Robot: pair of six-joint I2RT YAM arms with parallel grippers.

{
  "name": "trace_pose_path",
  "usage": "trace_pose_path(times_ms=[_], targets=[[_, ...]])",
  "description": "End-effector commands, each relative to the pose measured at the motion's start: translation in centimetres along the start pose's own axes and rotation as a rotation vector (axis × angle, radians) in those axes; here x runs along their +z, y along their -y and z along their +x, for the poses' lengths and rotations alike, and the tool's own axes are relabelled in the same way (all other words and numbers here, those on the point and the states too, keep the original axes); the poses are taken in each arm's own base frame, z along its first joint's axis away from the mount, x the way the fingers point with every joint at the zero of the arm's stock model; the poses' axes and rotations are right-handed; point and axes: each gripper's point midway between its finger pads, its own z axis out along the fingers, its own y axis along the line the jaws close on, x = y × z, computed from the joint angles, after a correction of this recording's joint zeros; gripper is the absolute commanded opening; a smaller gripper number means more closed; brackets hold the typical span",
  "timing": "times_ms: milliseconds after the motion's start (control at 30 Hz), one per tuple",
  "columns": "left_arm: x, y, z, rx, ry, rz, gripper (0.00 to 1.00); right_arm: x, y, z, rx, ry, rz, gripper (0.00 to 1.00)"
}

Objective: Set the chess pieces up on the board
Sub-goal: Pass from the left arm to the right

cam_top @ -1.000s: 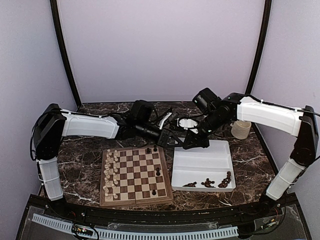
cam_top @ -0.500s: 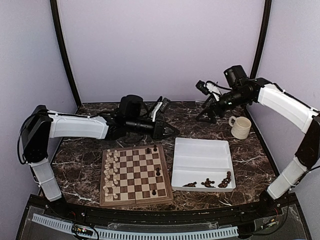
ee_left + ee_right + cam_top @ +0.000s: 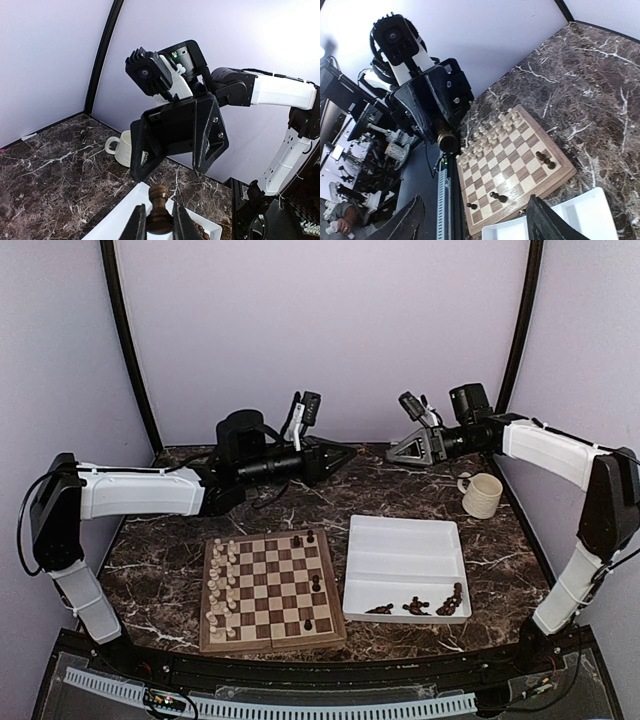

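One dark piece (image 3: 160, 207) is sitting clamped in your left gripper (image 3: 160, 222), plain by wrist camera, unreadable overhead; your right gripper (image 3: 170, 172) is gaping; marble table (image 3: 160, 550), lilac walls (image 3: 320, 330).

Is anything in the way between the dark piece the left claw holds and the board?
Nothing visible. The left gripper holds the dark piece raised beyond the board, with only marble tabletop between; the right gripper is off to the side.
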Motion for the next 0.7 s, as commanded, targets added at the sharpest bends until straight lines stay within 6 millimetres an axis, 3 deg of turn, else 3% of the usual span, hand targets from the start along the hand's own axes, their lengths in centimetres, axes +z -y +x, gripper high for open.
trace_pose_path(times_ms=[0,367,667], targets=[[0.5,1.2,-2.6,0.034,0.083,0.032,0.04,0.6,-3.2,-0.8,0.041,0.017,-0.177,0.68],[2.3,3.3,-1.6,0.057,0.048,0.092,0.03,1.8,-3.4,-0.9,0.069,0.008,-0.208,0.55],[2.6,3.1,-1.3,0.051,0.049,0.087,0.04,1.9,-4.6,-0.7,0.068,-0.005,-0.269,0.26]])
